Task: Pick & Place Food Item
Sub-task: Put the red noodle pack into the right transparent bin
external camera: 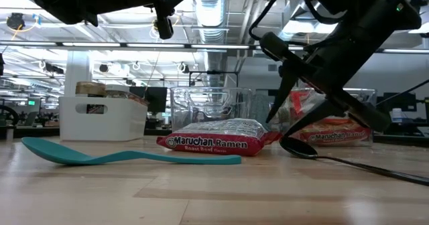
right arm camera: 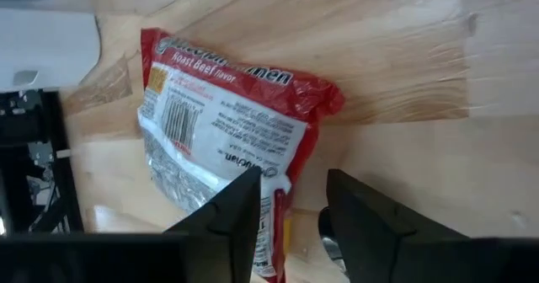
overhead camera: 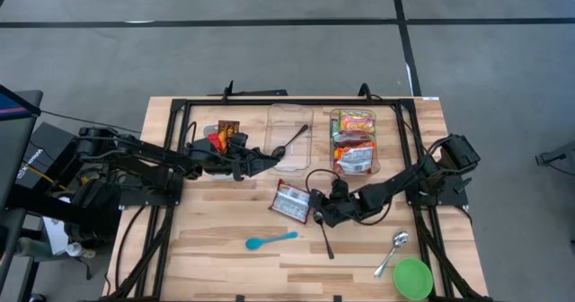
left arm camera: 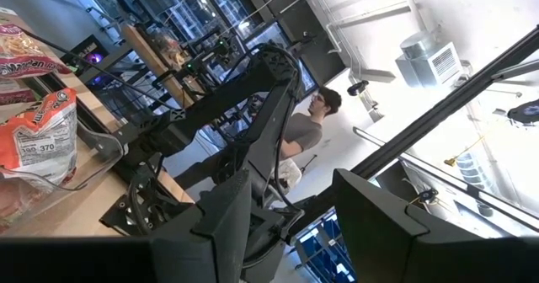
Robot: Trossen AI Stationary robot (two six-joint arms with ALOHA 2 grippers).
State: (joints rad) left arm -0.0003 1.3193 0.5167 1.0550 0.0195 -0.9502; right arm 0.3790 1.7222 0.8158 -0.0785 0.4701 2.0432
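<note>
- Ramen packet (overhead camera: pixel 291 200) lies flat on your wooden surface (overhead camera: pixel 225 230) near the middle, its end just beside your right gripper.
- Your left arm reaches in level from the left edge; the left gripper (overhead camera: pixel 269 158) hangs above the surface at the near corner of the clear tray (overhead camera: pixel 289 138), jaws partly apart with nothing between them. Its wrist view looks out into the room, where a person (left arm camera: pixel 307 130) stands, so it shows you nothing of the tray.
- Your right arm stretches in low from the right edge; the right gripper (right arm camera: pixel 286 203) sits over the packet's end, jaws a little apart. You cannot tell whether they still pinch the wrapper.
- A dark spoon (overhead camera: pixel 323 235) lies close under the right gripper, its bowl partly hidden.
- Open board lies along the near edge: a teal spoon (overhead camera: pixel 270 240) left of centre, a metal spoon (overhead camera: pixel 393 252) and green bowl (overhead camera: pixel 412 278) at the near right corner.
</note>
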